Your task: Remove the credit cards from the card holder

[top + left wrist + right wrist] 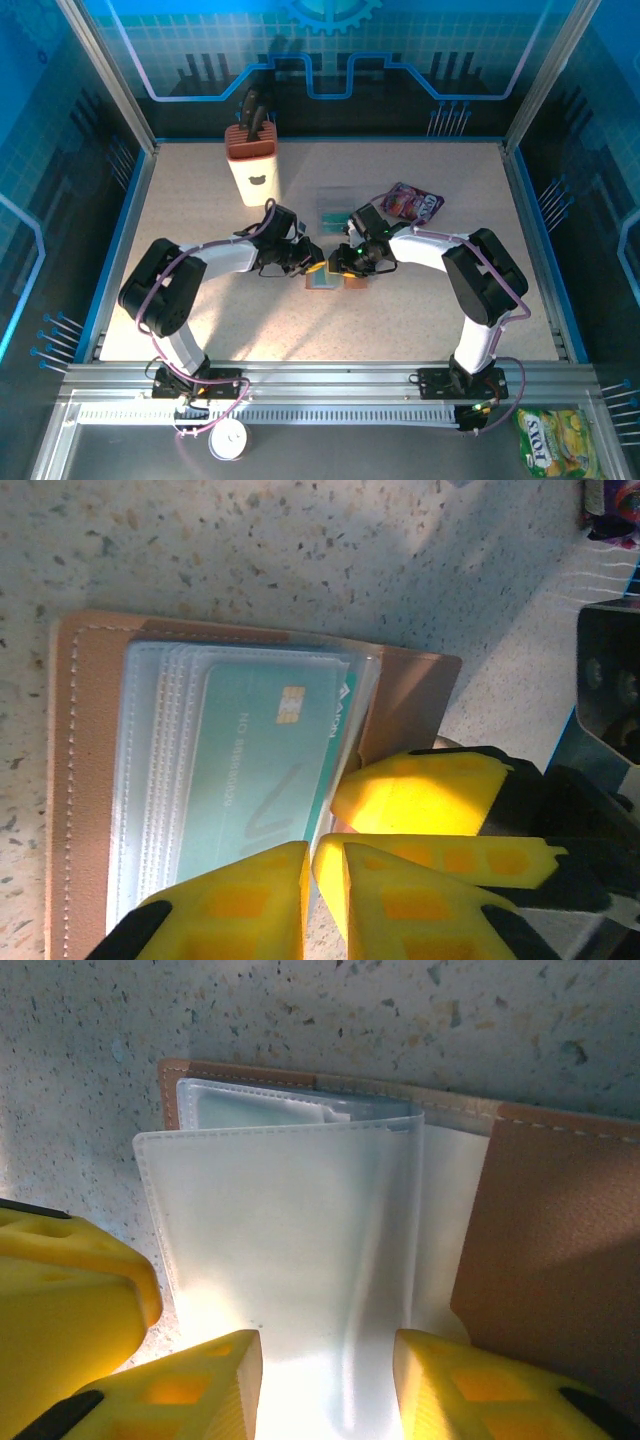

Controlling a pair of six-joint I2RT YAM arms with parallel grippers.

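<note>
The tan card holder (350, 282) lies open on the table, its clear sleeves (160, 770) fanned out. A teal credit card (255, 770) with a gold chip sits in the top sleeve. My left gripper (312, 880) is nearly shut, at that card's lower right edge. My right gripper (328, 1380) is open, its fingers standing either side of a raised clear sleeve (290, 1260) over the holder (560, 1250). One right finger (420, 790) almost touches the left fingers. In the top view both grippers (312, 268) (342, 264) meet over the holder. Teal cards (335, 207) lie on the table behind.
A purple snack packet (412, 203) lies at the back right. A cream knife block (253, 165) stands at the back left. A yellow-green packet (556, 440) rests off the table at the front right. The table's front half is bare.
</note>
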